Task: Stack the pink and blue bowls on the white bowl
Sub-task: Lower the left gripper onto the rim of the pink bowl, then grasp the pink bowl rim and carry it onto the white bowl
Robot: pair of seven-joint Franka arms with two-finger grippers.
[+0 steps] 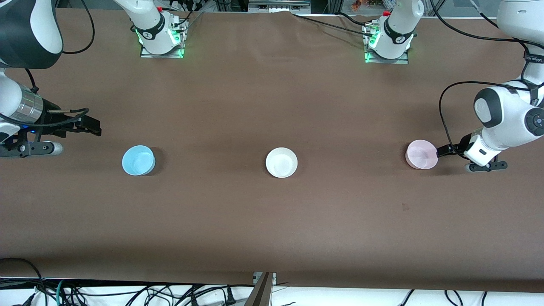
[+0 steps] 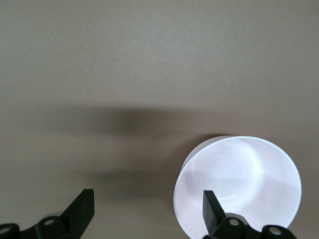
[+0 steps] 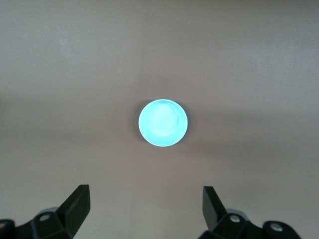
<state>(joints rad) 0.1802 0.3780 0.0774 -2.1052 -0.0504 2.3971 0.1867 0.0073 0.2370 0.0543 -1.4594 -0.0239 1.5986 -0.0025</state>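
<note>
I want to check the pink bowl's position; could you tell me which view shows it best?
The front view: the pink bowl shows whole, beside the left gripper. The left wrist view washes it out white; the right wrist view misses it.

The left arm bends down at its own end of the worktop, its end effector (image 1: 451,150) low with fingers (image 2: 82,211) spread wide, pointing toward 9 o'clock in the front view. The right arm hangs higher at its own end, its end effector (image 1: 87,124) likewise spread, aimed toward 3 o'clock.
</note>
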